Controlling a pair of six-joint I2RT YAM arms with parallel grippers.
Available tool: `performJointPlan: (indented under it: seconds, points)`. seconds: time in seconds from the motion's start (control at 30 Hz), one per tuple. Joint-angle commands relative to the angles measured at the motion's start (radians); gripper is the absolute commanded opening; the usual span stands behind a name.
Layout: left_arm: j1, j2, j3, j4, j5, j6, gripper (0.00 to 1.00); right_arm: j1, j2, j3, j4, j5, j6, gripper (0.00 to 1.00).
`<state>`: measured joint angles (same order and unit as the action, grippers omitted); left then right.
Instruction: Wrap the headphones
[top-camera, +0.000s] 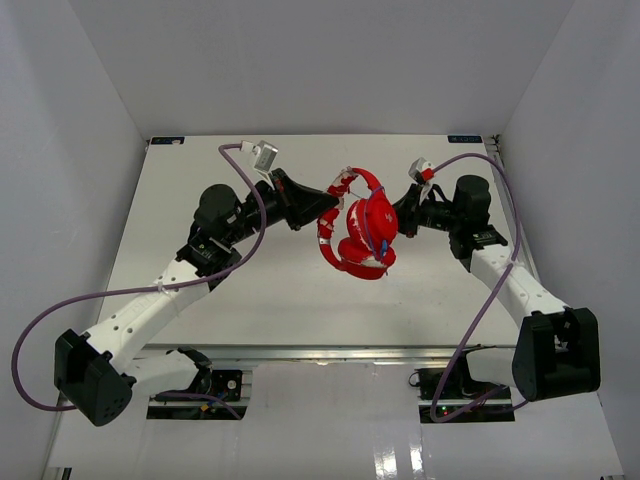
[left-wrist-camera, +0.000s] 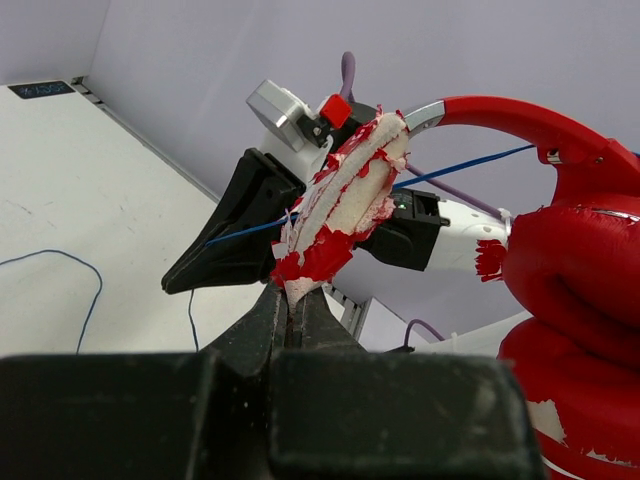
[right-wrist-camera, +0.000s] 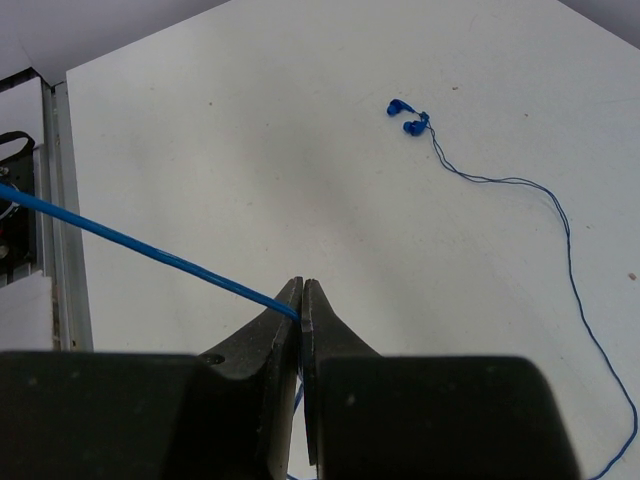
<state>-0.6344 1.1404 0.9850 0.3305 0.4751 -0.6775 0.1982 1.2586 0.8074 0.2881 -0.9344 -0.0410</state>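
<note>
My left gripper (top-camera: 328, 197) is pinched tight on the frayed red-and-white headband (left-wrist-camera: 345, 200) of the headphones (top-camera: 365, 225), at their 10 o'clock in the top view; the red ear cups (left-wrist-camera: 580, 270) hang over the middle of the table (top-camera: 250, 290), and I cannot tell whether they touch it; my right gripper (top-camera: 398, 215) sits at their 2 o'clock, jaws closed on the thin blue cable (right-wrist-camera: 130, 245), which runs taut toward 10 o'clock in my right wrist view; a slack thin blue wire (right-wrist-camera: 560, 210) lies on the table, its small blue end (right-wrist-camera: 405, 115) at 1 o'clock from my fingertips.
</note>
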Motion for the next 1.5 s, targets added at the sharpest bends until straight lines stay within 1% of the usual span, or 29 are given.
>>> performJointPlan:
  seconds: [0.0,0.17,0.3,0.43,0.57,0.67,0.83,1.03,1.17,1.27,1.37,1.47]
  points:
    - [0.0,-0.042,0.084,0.093,0.008,-0.049,0.0,-0.005,0.016,-0.005,0.0,0.007,-0.014,0.08]
    - [0.001,-0.036,0.086,0.105,-0.005,-0.087,0.0,-0.005,0.013,-0.003,0.024,-0.034,0.005,0.08]
    - [-0.002,-0.02,0.074,0.104,-0.041,-0.116,0.0,-0.005,0.021,0.009,0.095,-0.104,0.079,0.08]
    - [-0.002,-0.004,0.074,0.108,-0.073,-0.145,0.0,-0.005,0.047,0.038,0.176,-0.165,0.159,0.14]
    - [-0.006,0.022,0.098,0.106,-0.099,-0.163,0.0,-0.001,0.092,0.073,0.269,-0.214,0.268,0.27]
    - [-0.01,0.043,0.123,0.103,-0.1,-0.177,0.0,0.016,0.128,0.1,0.347,-0.223,0.33,0.42]
    - [-0.014,0.062,0.132,0.129,-0.091,-0.219,0.0,0.048,0.161,0.133,0.378,-0.227,0.342,0.64]
    - [-0.016,0.076,0.123,0.177,-0.101,-0.301,0.0,0.07,0.173,0.095,0.464,-0.228,0.364,0.83]
    - [-0.019,0.079,0.121,0.2,-0.117,-0.347,0.0,0.082,0.187,0.099,0.507,-0.225,0.371,0.88]
    - [-0.022,0.076,0.132,0.198,-0.142,-0.371,0.0,0.095,0.211,0.112,0.526,-0.231,0.365,0.88]
    - [-0.023,0.065,0.14,0.194,-0.192,-0.385,0.0,0.112,0.231,0.105,0.554,-0.239,0.357,0.88]
    - [-0.025,0.055,0.147,0.197,-0.257,-0.421,0.0,0.14,0.235,0.048,0.605,-0.254,0.34,0.88]
